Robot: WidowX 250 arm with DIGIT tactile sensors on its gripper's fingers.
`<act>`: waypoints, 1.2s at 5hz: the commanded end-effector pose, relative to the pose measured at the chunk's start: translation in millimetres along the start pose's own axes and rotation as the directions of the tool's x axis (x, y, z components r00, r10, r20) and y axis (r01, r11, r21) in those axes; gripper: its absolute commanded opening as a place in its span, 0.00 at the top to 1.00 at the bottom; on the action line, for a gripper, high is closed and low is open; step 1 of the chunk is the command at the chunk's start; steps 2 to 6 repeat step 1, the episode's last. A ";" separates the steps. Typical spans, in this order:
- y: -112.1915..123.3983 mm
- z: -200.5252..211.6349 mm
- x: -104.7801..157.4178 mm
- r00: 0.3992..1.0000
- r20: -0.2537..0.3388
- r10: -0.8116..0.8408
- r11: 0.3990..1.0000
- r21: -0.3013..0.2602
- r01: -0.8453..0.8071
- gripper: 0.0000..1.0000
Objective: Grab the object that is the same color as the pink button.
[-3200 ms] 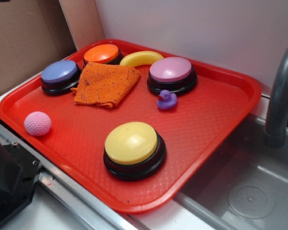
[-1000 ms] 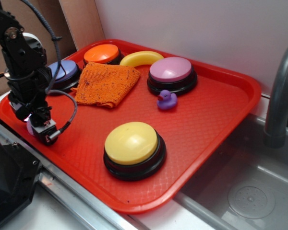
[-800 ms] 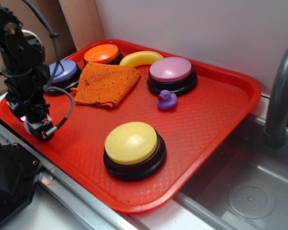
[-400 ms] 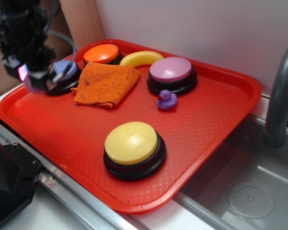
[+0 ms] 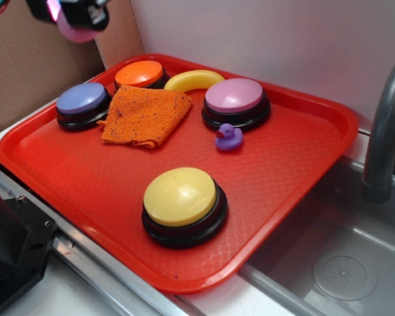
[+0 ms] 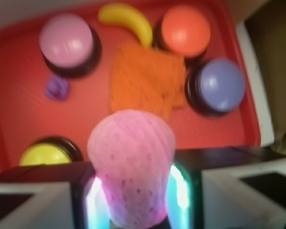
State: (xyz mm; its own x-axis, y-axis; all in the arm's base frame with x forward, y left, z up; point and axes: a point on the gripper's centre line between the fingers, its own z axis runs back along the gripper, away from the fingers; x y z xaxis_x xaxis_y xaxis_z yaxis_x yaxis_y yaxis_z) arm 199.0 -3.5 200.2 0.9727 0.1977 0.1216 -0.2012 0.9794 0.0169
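Note:
My gripper [image 5: 76, 16] is high at the top left of the exterior view, above the tray's back left corner, shut on the pink dimpled ball [image 5: 76, 31]. In the wrist view the pink ball [image 6: 131, 162] is squeezed between my two lit fingers [image 6: 180, 191] and hangs well above the tray. The pink button [image 5: 234, 96], a mauve dome on a black base, stands at the tray's back right; it also shows in the wrist view [image 6: 66, 39].
On the red tray [image 5: 296, 158] stand a blue-lavender button [image 5: 83, 99], an orange button [image 5: 139, 74], a yellow button [image 5: 180, 197], an orange cloth [image 5: 145, 115], a banana [image 5: 193, 79] and a purple duck [image 5: 228, 137]. A sink [image 5: 342, 263] and faucet [image 5: 385, 131] lie to the right.
The gripper closed on the pink ball at the tray's front left and lifted it up and back, high above the tray. Nothing else moved.

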 end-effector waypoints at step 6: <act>6.4 8.7 12.7 1.000 0.022 0.000 0.999 0.054 -0.002 1.00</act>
